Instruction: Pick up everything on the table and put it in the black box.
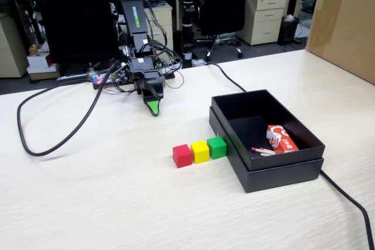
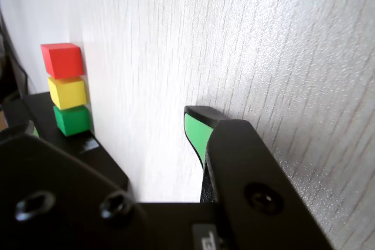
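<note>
Three small plain cubes sit in a tight row on the pale beige wood-grain table, touching one another and all just outside the near left wall of the shallow matte black cardboard box, as the fixed view shows it. The green cube is nearest the box, right against or almost against its wall; the yellow cube is in the middle, and the red cube is farthest from the box. In the wrist view they line up the same way: red cube, yellow cube, green cube.

Inside the box, near its front right corner, lie a red-and-white printed packet and a few thin red-tipped sticks just beside it.

The black gripper with green-lined tips is well back from the box, toward the far left, pointing down at the table with nothing in it. From the wrist view only one green-faced fingertip shows clearly, so I cannot tell how wide it stands. A thick black cable loops over the table on the side away from the box, and another runs past the box's right end.
</note>
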